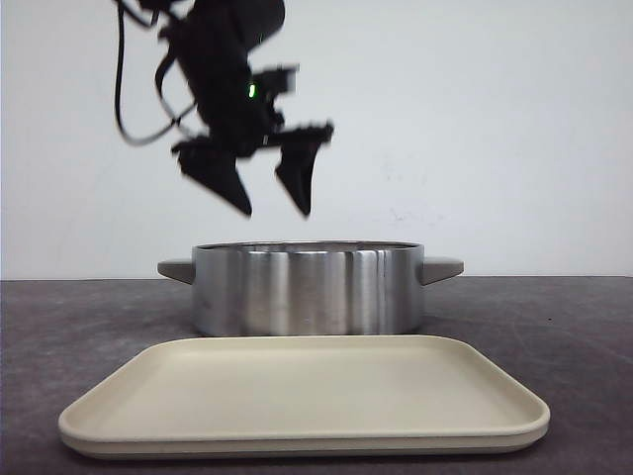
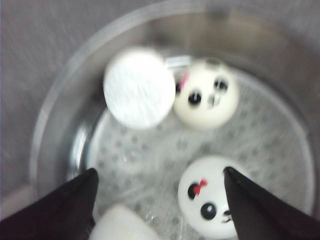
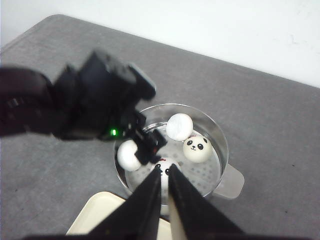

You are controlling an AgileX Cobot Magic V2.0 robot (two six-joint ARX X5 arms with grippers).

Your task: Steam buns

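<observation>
- Step in hand: loading looks finished. All four buns sit in the pot; your tray in front of it shows nothing on it. You are at the release-and-clear stage, by my reading.
- Buns, right wrist view: bun one, plain white side up, near the far wall; bun two, face up, just beside it; bun three, by the wall under the left arm; bun four, face up, partly hidden behind the right fingers.
- Left claw: hangs above the pot's left half, jaws spread wide, holding nothing, touching nothing. In its own wrist view the fingers frame the perforated floor with two faced buns and two blank ones in sight.
- Right claw: held high above the tray's near edge, fingers drawn together to a thin slit, nothing between them.
- Next move, as judged: lift your left arm straight up clear of the rim before swinging away. No lid is in view, so covering cannot be planned from here.
- Risk: the blank-side bun appears tipped against its neighbour; a low finger could knock it.
</observation>
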